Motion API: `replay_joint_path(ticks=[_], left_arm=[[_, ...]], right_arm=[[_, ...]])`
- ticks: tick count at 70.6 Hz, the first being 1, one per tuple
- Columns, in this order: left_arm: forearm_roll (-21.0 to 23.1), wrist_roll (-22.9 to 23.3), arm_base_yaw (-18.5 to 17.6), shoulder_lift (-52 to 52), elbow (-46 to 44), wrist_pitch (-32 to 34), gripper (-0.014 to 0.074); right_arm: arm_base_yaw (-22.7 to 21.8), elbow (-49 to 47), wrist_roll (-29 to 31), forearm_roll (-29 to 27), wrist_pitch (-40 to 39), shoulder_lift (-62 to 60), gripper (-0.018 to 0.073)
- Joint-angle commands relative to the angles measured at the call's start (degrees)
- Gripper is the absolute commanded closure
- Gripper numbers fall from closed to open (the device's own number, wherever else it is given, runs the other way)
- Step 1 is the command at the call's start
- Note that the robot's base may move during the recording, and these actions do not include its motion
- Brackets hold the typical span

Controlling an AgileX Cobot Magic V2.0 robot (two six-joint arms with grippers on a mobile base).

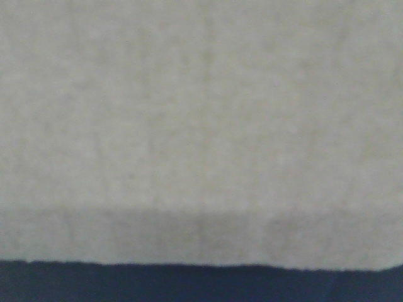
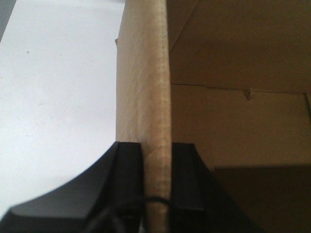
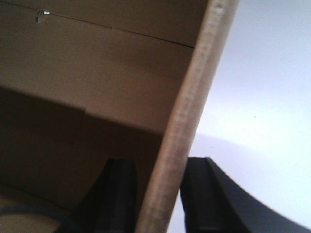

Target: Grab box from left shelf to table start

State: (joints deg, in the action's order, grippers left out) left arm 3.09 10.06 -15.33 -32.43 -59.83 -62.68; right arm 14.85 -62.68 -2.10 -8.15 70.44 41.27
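Note:
The box is brown cardboard, and both wrist views look along its open top edges. In the left wrist view, a box (image 2: 233, 121) wall stands edge-on between the black fingers. My left gripper (image 2: 156, 145) is shut on that wall. In the right wrist view, my right gripper (image 3: 159, 162) is shut on the opposite wall of the box (image 3: 97, 63), which slants across the jaws, one finger inside and one outside. The white table (image 2: 53, 97) lies just outside the box on the left, and the table (image 3: 262, 97) also shows past the right wall. The left shelf is out of view.
A blurred, pale grey-beige surface (image 1: 201, 126) fills nearly all of the front view, too close to identify. A dark blue band (image 1: 189, 283) runs along the bottom of that view.

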Motion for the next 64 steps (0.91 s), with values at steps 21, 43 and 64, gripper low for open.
replay_joint_path(ticks=[21,43,64], left_arm=[[15.27,1.41,-1.1,0.23,-2.56,11.74,0.0692],[14.79,1.41,-1.1,-7.21,-5.75,7.32,0.0692],[7.65,1.41,-1.1,-20.79,-14.78,4.13,0.0692]], right_arm=[[0.46,-1.63,1.73,-6.87,-7.05,0.64,0.0501],[0.46,-7.04,1.78,-3.45,-1.89,5.91,0.0501],[0.46,-20.35,1.78,6.04,4.63,20.41,0.0501]])
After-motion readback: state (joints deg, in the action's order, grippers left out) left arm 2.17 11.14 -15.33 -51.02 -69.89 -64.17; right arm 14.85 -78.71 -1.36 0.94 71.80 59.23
